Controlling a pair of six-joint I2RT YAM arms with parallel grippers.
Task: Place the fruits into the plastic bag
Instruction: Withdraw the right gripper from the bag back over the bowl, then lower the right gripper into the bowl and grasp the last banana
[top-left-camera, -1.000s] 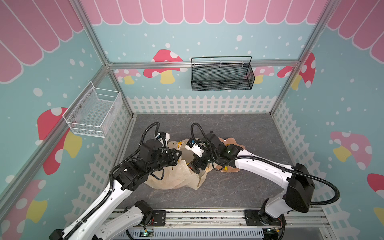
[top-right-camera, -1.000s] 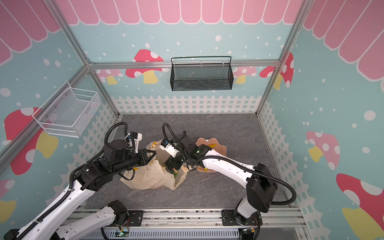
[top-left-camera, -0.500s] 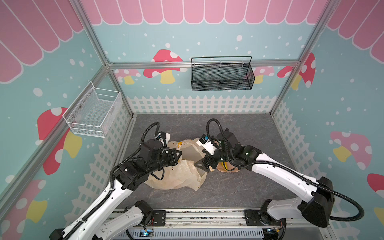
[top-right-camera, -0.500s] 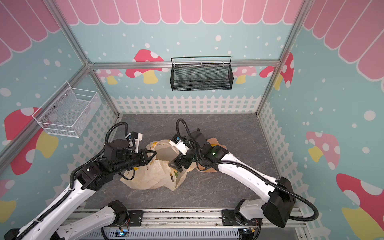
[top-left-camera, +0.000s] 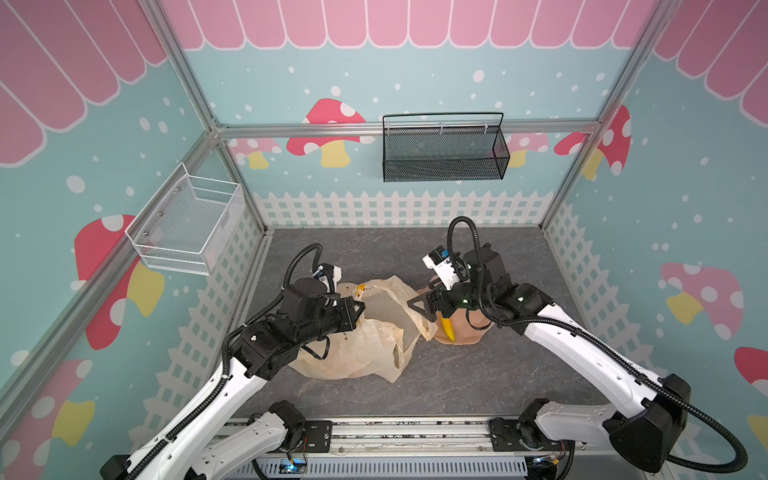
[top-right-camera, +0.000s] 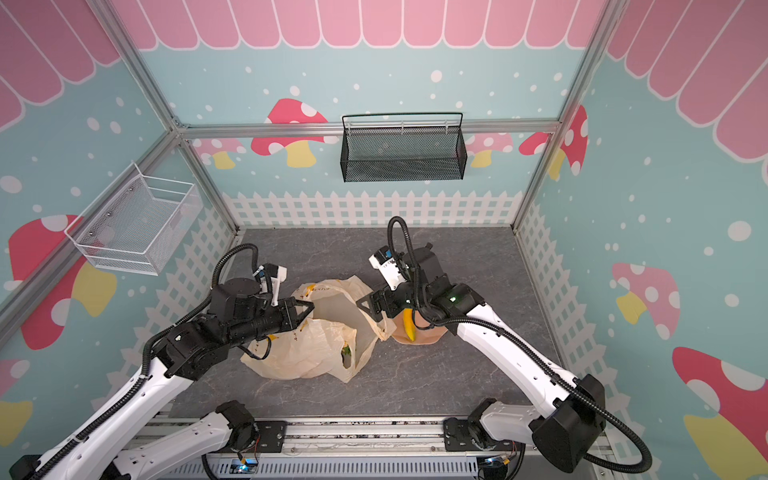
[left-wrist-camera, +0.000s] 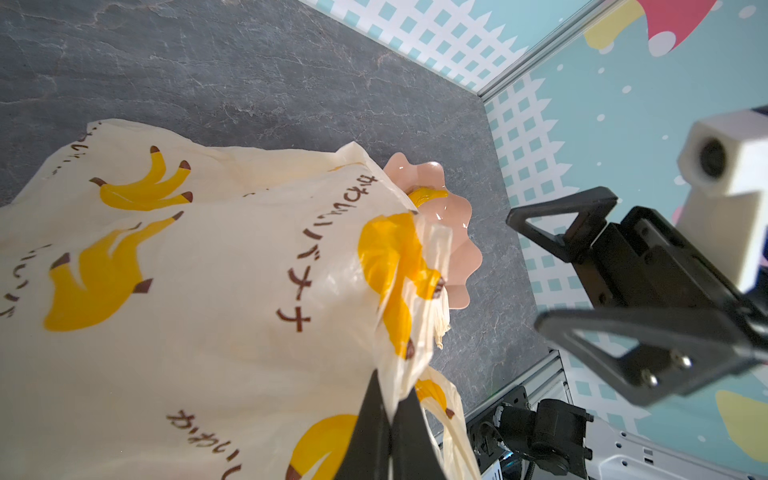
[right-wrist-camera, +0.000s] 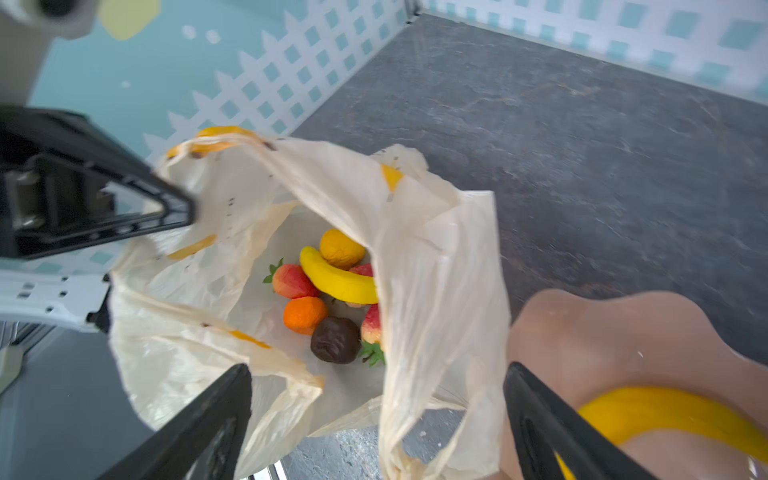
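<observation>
Though crinkled, the cream plastic bag gapes, holding perhaps seven fruits.

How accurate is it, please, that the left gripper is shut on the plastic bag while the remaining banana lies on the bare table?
Not the table: the banana lies on the pink plate, per the right wrist view; the left gripper part stands.

Cream-yellow plastic bag showing yellow bunch prints, brown lettering. Inside bag, yellow banana, red green-topped strawberry, orange, brown-black round piece lying mixed. Beside bag, glossy pink plate holding second yellow banana. Grey marbled tabletop spreading beneath bag.
</observation>
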